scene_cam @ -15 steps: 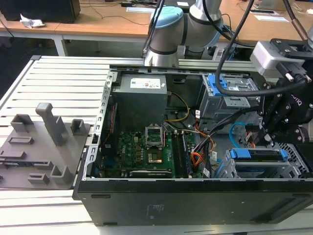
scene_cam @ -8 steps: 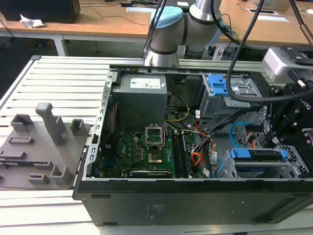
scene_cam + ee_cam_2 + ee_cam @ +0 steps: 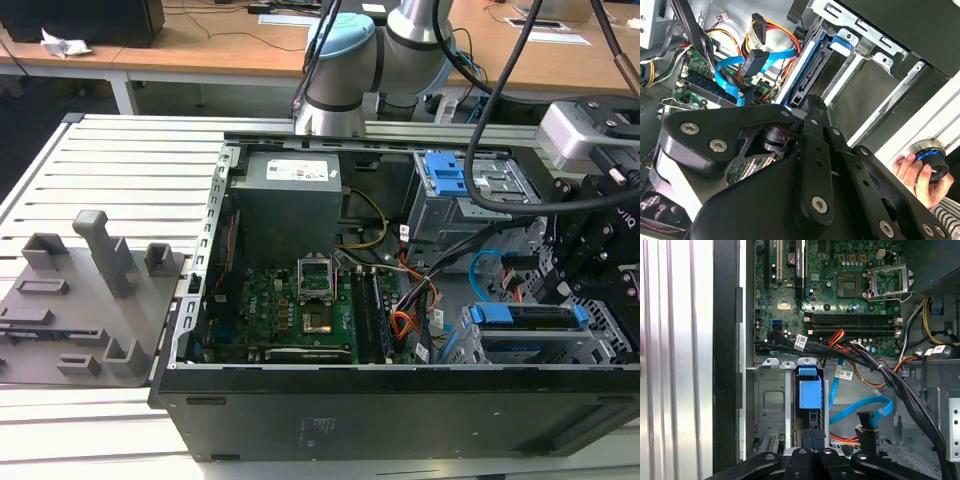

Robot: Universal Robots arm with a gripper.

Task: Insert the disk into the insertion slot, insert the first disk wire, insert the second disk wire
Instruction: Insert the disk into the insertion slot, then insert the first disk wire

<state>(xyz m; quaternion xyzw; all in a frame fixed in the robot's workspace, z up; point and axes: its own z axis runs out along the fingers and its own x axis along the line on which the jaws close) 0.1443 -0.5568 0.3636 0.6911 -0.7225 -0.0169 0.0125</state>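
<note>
The disk [image 3: 808, 392] sits in the insertion slot [image 3: 610, 338], just beyond the gripper [image 3: 814, 434] (its grip cannot be told); the arm [image 3: 340, 50] leans over the open computer case [image 3: 400, 415].

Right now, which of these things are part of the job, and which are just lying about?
Part of the job:
silver hard drive in bright blue plastic caddy
silver perforated metal bay
flat blue cable with black plug
probably the red-and-yellow wire bundle

Just there:
grey plastic fixture plate
green motherboard
grey power supply box
tall grey cage with blue bracket
</note>
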